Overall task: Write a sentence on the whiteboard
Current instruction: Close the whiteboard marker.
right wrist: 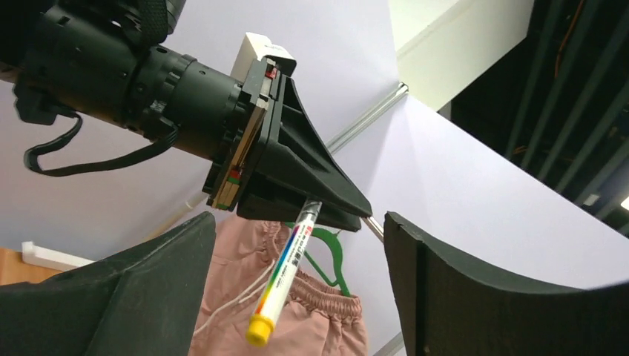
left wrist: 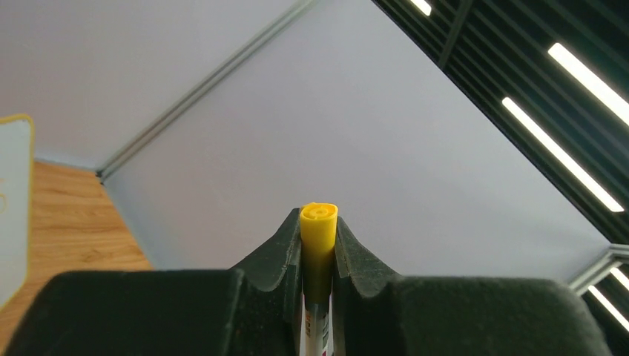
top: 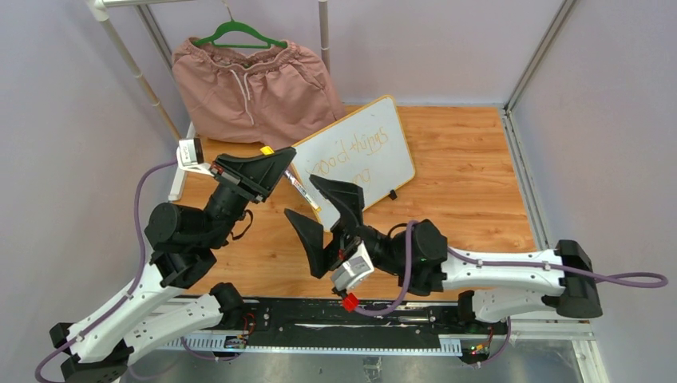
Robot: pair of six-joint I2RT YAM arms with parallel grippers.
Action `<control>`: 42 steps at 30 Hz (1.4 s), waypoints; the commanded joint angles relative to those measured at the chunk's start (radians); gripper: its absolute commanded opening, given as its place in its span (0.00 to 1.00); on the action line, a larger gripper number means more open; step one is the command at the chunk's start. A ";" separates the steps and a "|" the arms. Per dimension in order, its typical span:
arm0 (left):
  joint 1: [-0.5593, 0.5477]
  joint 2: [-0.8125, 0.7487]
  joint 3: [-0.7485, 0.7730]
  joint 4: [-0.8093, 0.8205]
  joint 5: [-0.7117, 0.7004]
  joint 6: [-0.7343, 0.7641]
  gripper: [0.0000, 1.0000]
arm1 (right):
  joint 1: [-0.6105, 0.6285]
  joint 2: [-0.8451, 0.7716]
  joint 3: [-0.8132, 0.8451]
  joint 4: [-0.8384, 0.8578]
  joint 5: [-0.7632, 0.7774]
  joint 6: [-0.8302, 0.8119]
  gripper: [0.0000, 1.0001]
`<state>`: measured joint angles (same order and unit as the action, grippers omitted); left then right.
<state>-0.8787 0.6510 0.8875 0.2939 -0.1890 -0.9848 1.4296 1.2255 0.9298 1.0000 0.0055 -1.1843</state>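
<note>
While my L gripper point(left wrist: 319, 230) pinches the marker point(right wrist: 285, 278) near one yellow end and my R gripper point(right wrist: 300, 222) stands spread wide round the barrel w/o touching it, I judge this a regrip mid-writing. The sentence point(top: 351, 152) on the whiteboard point(top: 383, 171), propped on the table point(top: 471, 175) just beyond, looks short on line 2. Next needs the tip aimed there; pink shorts point(top: 255, 92) hang behind, and my R fingers crowd the path.

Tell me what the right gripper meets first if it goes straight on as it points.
Probably the marker held by the left gripper; it sits between the right gripper's open jaws in the wrist view, depth unclear.
</note>
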 commanded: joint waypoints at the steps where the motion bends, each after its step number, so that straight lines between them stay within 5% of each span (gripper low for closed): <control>1: 0.001 -0.016 0.062 -0.048 -0.088 0.103 0.00 | 0.035 -0.111 -0.029 -0.217 0.060 0.173 0.88; 10: 0.000 0.025 0.249 -0.281 -0.035 0.446 0.00 | -0.034 -0.335 0.139 -0.893 0.110 0.735 0.89; 15: 0.000 0.027 0.257 -0.361 0.134 0.542 0.00 | -0.279 -0.352 0.278 -1.164 -0.171 1.122 0.88; 20: 0.000 0.036 0.203 -0.325 0.339 0.541 0.00 | -0.451 -0.336 0.285 -1.172 -0.454 1.365 0.92; 26: 0.000 0.050 0.128 -0.268 0.474 0.511 0.00 | -0.468 -0.306 0.212 -1.022 -0.629 1.527 0.93; 42: 0.000 0.047 0.038 -0.175 0.459 0.438 0.00 | -0.467 -0.195 0.097 -0.729 -0.535 1.782 0.68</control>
<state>-0.8787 0.7040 0.9344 0.0521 0.2695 -0.5163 0.9737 1.0382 1.0508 0.1379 -0.5526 0.5335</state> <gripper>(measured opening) 0.182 0.692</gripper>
